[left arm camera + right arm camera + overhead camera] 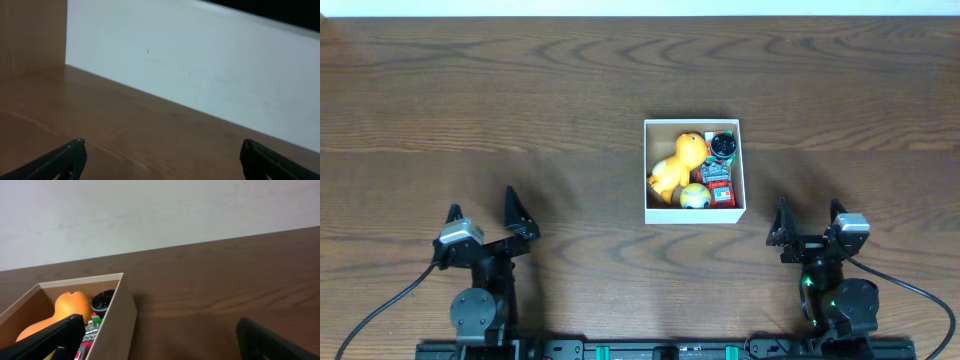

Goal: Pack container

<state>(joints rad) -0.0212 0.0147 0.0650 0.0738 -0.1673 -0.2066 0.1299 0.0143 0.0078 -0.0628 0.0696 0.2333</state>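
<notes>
White-walled, shallow square container (695, 215), open-topped, sitting just right of centre on a dark wood table (520, 100). Crowded inside with an orange toy figure (675, 165), yellow ball (695, 195), dark round piece (723, 146) and red item (720, 192). No loose toys visible outside it; packing judged done or nearly so. Left gripper (483, 203) and right gripper (809, 207) near the front edge, jaws spread wide, empty.

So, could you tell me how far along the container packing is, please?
Done: the container already holds an orange toy, a yellow ball and a red toy. In hand: nothing; the left gripper and right gripper sit open, apart from it. Left: no loose toys show on the table, so seemingly nothing.
</notes>
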